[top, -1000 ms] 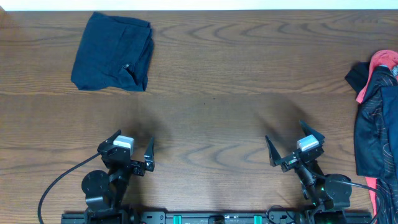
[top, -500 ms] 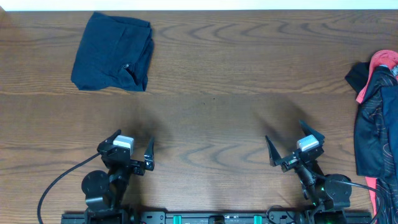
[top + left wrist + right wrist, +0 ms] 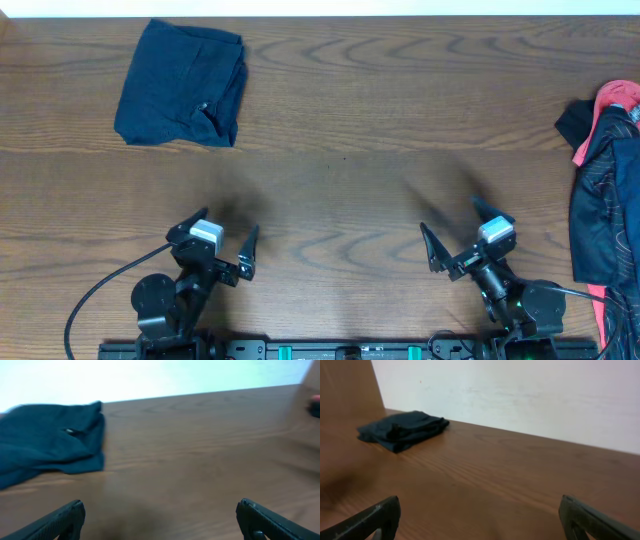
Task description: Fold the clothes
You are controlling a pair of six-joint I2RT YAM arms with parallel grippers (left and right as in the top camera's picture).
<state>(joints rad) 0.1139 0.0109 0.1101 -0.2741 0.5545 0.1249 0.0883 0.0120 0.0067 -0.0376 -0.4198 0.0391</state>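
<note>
While the brown wooden table (image 3: 340,110) fills nearly the whole overhead view, the clothes lie only at its two far sides, well apart from each other. At the right edge sits the largest heap, the black-and-pink sportswear (image 3: 600,200). It is a rumpled, unfolded pile of black fabric with thin pink line patterns and a pink piece at its top, partly cut off by the frame. In the far left corner lies the navy folded garment (image 3: 182,85), a compact, roughly square bundle with its thicker fold along the right side. It rests flat on the wood near the table's far edge. The left wrist view shows this same bundle (image 3: 47,442) ahead and to the left, slightly blurred. The right wrist view shows it (image 3: 402,430) far off to the left, below a pale wall (image 3: 520,395).

Both arms sit at the near edge of the table, away from every garment. The left gripper (image 3: 228,222) points toward the middle of the table with its two dark fingers spread wide and nothing between them; its wrist view (image 3: 159,507) shows only bare wood in the gap. The right gripper (image 3: 452,216) is likewise spread wide and empty, over bare wood (image 3: 480,502). A black cable (image 3: 95,295) curves from the left arm's wrist toward the near edge.
</note>
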